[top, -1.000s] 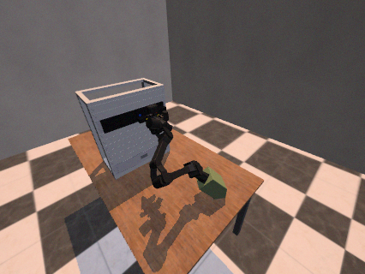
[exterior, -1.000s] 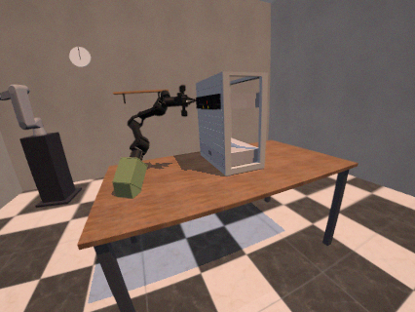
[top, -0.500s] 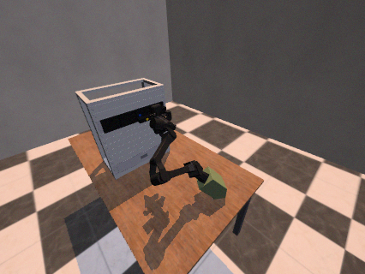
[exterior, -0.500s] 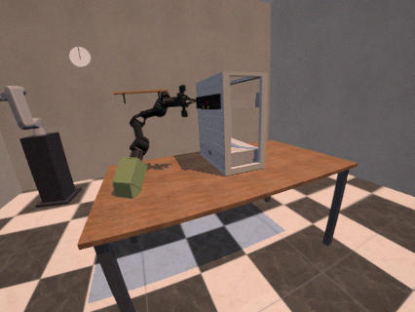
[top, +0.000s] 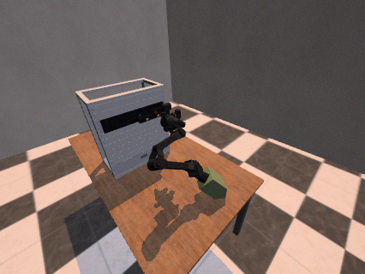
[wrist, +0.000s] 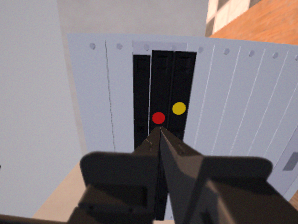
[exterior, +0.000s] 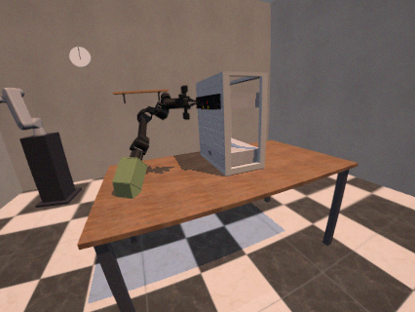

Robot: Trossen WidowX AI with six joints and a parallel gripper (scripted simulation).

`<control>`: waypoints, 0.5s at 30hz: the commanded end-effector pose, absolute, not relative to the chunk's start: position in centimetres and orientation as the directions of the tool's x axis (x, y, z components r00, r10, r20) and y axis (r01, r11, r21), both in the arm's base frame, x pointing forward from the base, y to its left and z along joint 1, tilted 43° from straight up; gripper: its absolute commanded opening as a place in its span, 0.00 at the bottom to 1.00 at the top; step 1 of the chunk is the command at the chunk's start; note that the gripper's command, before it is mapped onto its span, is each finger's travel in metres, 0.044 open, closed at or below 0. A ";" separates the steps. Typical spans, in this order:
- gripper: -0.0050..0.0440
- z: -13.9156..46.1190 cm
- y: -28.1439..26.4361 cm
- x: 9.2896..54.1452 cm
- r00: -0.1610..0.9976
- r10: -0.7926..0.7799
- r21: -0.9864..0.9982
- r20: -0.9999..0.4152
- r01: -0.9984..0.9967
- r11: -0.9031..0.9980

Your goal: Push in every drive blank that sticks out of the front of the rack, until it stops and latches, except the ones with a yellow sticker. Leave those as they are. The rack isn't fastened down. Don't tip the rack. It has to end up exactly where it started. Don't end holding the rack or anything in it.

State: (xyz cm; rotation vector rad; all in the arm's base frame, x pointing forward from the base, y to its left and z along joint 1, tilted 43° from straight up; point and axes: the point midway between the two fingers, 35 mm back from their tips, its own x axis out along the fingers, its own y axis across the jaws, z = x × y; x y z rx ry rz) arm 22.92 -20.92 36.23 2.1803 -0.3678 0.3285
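Note:
The grey rack (top: pixel 124 128) stands upright on the wooden table, with a black band of drive blanks (top: pixel 133 117) across its front. In the wrist view three black blanks lie side by side: the middle one (wrist: pixel 161 90) carries a red sticker (wrist: pixel 158 118), the one beside it (wrist: pixel 182 85) a yellow sticker (wrist: pixel 179 108), and the third (wrist: pixel 141 100) shows no sticker. My gripper (wrist: pixel 159 130) (top: pixel 164 116) is shut and empty, its tips pointing at the red-sticker blank just below the dot. It also shows at the rack's front and from the side (exterior: pixel 195 102). I cannot tell whether the tips touch.
The arm's green base (top: pixel 212 183) sits on the table in front of the rack. A blue sticker (top: pixel 140 115) and another yellow sticker (top: pixel 147 119) show further along the band. A second robot on a black pedestal (exterior: pixel 46 166) stands off the table.

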 end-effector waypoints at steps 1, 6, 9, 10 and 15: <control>0.10 35.8 -21.8 23.0 0.918 -0.133 0.731 0.375 -0.381 -0.566; 0.10 34.9 -22.8 23.1 0.918 -0.133 0.731 0.375 -0.381 -0.566; 0.10 34.7 -23.1 23.2 0.918 -0.133 0.731 0.375 -0.381 -0.566; 0.10 34.6 -23.1 23.2 0.918 -0.133 0.731 0.375 -0.381 -0.566; 0.10 34.6 -23.2 23.2 0.918 -0.133 0.731 0.375 -0.381 -0.566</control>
